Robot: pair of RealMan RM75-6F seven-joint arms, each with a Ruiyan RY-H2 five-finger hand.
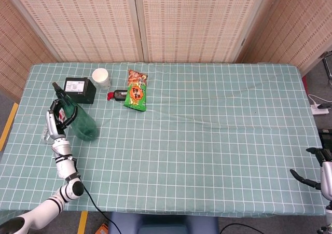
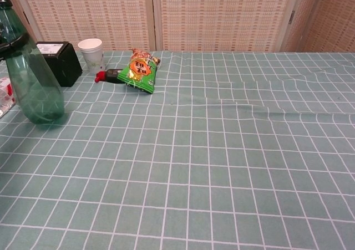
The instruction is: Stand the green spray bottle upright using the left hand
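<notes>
The green spray bottle [image 1: 83,123] stands near the table's left edge, its base on the cloth and its neck leaning slightly left. In the chest view the green spray bottle [image 2: 33,81] looks almost upright, with its dark neck at the top left corner. My left hand [image 1: 56,118] grips the bottle's neck from the left side. My right hand [image 1: 317,173] hangs off the table's front right corner, fingers apart and holding nothing. The left hand is partly hidden in the chest view.
A black box [image 1: 79,89] sits just behind the bottle, with a white paper cup [image 1: 101,78] beside it. A green snack bag [image 1: 136,91] and a small black and red item [image 1: 116,95] lie further right. A red and white packet [image 2: 4,90] lies at the left edge.
</notes>
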